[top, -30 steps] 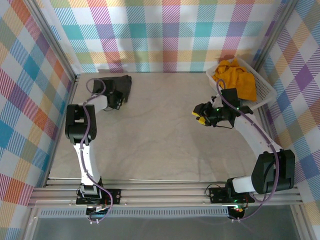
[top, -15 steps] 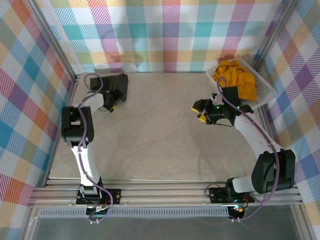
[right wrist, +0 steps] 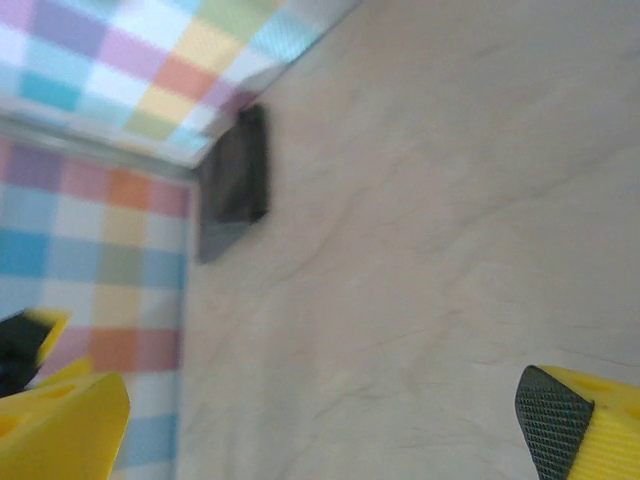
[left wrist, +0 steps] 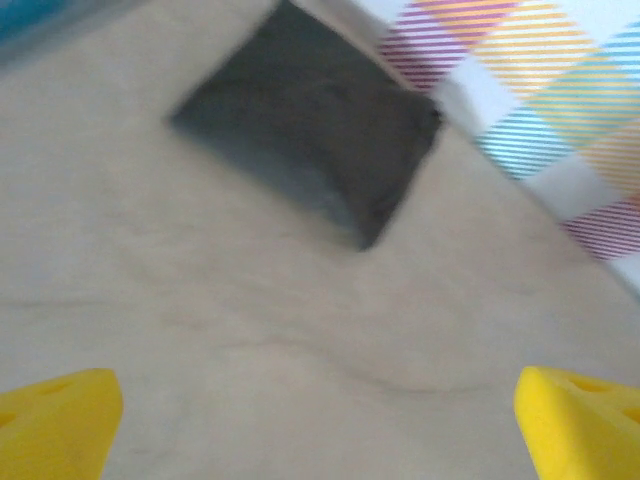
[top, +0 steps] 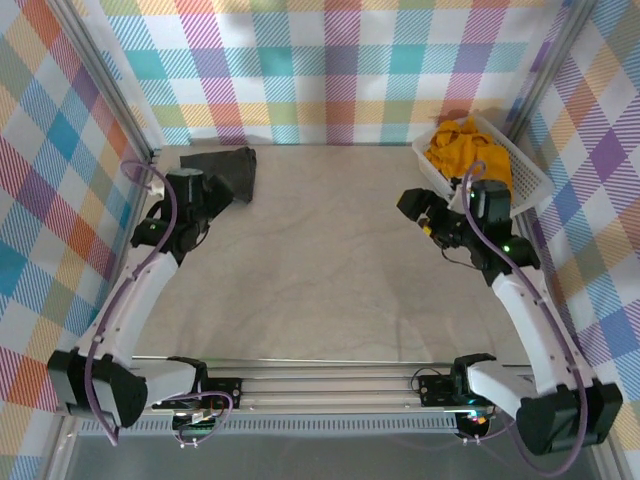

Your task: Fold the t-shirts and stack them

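Found jaws spread on both sides, nothing between them. Noted left gripper (left wrist: 315,395) with yellow tips far apart over bare board, and right gripper (right wrist: 320,400) likewise, facing across the table and away from the basket.

Logged black t-shirt (top: 225,165) as a compact dark slab, seemingly folded, lying flat in far left corner of table (top: 320,270) close to the wall foot. Placed it just ahead of left gripper, untouched. Logged mustard t-shirt (top: 470,155) heaped unfolded in white basket (top: 536,178) at far right corner, near right arm's wrist.

Judged step in hand: one shirt parked, second not yet taken out. Judged next move to call for turning right gripper to the basket and pinching a loose edge of mustard cloth. Lifting clear of lattice wall without snagging, then spreading flat mid-table with both arms.

Recorded surface as pale beige, faintly veined, smooth. Recorded enclosure as pastel plaid walls (top: 330,70) on three sides, with aluminium rails (top: 330,375) along near edge carrying both arm bases.
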